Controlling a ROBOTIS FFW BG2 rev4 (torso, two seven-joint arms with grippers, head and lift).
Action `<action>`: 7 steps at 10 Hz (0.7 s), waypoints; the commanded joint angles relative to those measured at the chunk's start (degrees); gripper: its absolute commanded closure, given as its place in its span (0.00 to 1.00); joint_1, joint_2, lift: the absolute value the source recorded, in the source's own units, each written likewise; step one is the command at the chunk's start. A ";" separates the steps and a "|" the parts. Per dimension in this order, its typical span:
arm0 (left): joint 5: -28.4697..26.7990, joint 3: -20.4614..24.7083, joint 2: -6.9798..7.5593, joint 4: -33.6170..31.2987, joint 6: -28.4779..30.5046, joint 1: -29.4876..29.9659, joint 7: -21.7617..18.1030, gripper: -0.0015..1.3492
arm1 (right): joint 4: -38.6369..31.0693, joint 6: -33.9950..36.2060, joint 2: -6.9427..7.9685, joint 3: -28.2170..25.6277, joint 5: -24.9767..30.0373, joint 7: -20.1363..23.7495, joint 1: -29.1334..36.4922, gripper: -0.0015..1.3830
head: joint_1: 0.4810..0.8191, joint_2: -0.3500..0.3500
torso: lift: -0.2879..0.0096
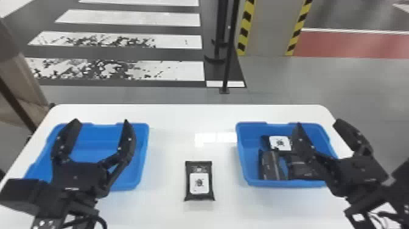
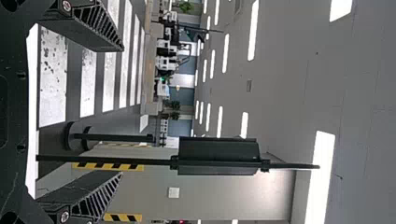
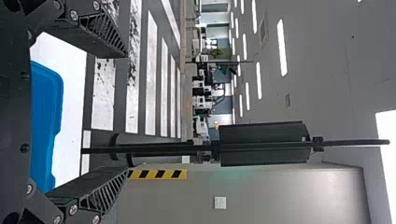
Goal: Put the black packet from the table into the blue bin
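In the head view my left gripper [image 1: 102,121] is open above the left blue bin [image 1: 144,152], which holds nothing that I can see. The black packet [image 1: 199,195] with a white label lies flat on the white table, between the two bins. Open as well, my right gripper [image 1: 318,123] is over the right side of the right blue bin [image 1: 243,164]. In the left wrist view the left gripper [image 2: 123,111] has its fingers wide apart with nothing between them. The right wrist view has the right gripper [image 3: 127,112] spread, with the bin's blue rim [image 3: 57,102] beside it.
Several black packets [image 1: 270,166] lie inside the right bin. The white table [image 1: 188,118] ends at a far edge just beyond both bins. Past it a black pole [image 1: 227,61] stands on the floor, near a pillar [image 1: 267,27] with striped corners.
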 commanded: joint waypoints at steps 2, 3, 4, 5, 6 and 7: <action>0.00 0.08 0.00 0.00 0.00 0.01 0.00 0.07 | -0.15 0.01 0.00 0.02 0.01 0.00 0.01 0.12 | 0.63 0.43 | 0.60; 0.00 0.08 -0.09 0.00 0.00 0.01 0.00 0.07 | -0.15 0.01 0.09 -0.09 0.01 0.00 0.15 0.12 | 0.63 0.43 | 0.60; 0.00 0.08 -0.09 0.00 -0.28 0.01 0.00 0.07 | -0.15 0.01 0.09 -0.09 0.01 0.00 0.15 0.12 | 0.63 0.43 | 0.60; 0.00 0.08 -0.09 0.00 -0.28 0.01 0.00 0.07 | -0.15 0.01 0.09 -0.09 0.01 0.00 0.15 0.12 | 0.63 0.43 | 0.60; 0.00 0.08 -0.09 -0.14 -0.28 0.01 0.00 0.07 | -0.15 0.01 0.09 -0.09 0.01 0.00 0.15 0.12 | 0.63 0.43 | 0.60; 0.00 0.08 -0.09 0.00 -0.28 0.01 0.00 0.07 | -0.15 0.57 0.09 -0.09 -0.11 0.00 0.15 0.12 | 0.63 0.43 | 0.60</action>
